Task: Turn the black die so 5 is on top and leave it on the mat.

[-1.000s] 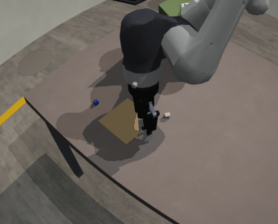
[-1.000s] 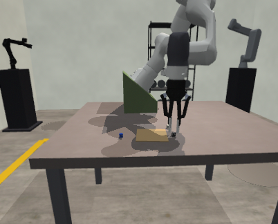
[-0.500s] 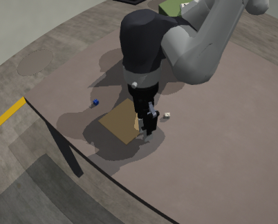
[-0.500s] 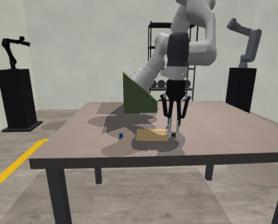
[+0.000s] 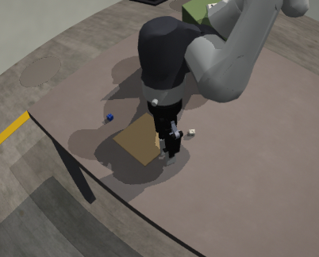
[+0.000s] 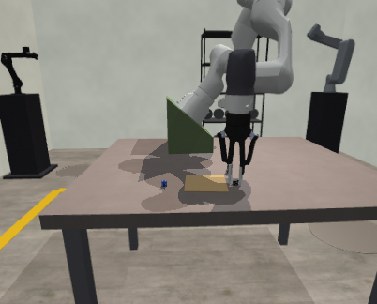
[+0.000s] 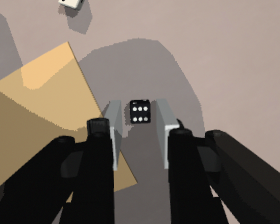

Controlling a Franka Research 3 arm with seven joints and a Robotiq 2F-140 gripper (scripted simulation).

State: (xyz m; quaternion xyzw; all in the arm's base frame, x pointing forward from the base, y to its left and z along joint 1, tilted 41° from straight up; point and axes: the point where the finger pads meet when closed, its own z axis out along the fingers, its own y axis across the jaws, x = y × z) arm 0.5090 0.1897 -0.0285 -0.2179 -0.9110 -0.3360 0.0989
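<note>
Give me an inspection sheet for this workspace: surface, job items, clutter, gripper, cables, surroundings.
Surface: brown table, with the tan mat lying flat on it.
Job's things: black die on the table just off the mat's edge; blue die and white die sit apart, also off the mat.
Clutter: green wedge at the far side of the table.
Grippers: gripper low, fingers straddling the black die with gaps either side, holding nothing.
Cables: nothing seen.
Surroundings: shelf rack, black pedestal, yellow floor line.
</note>
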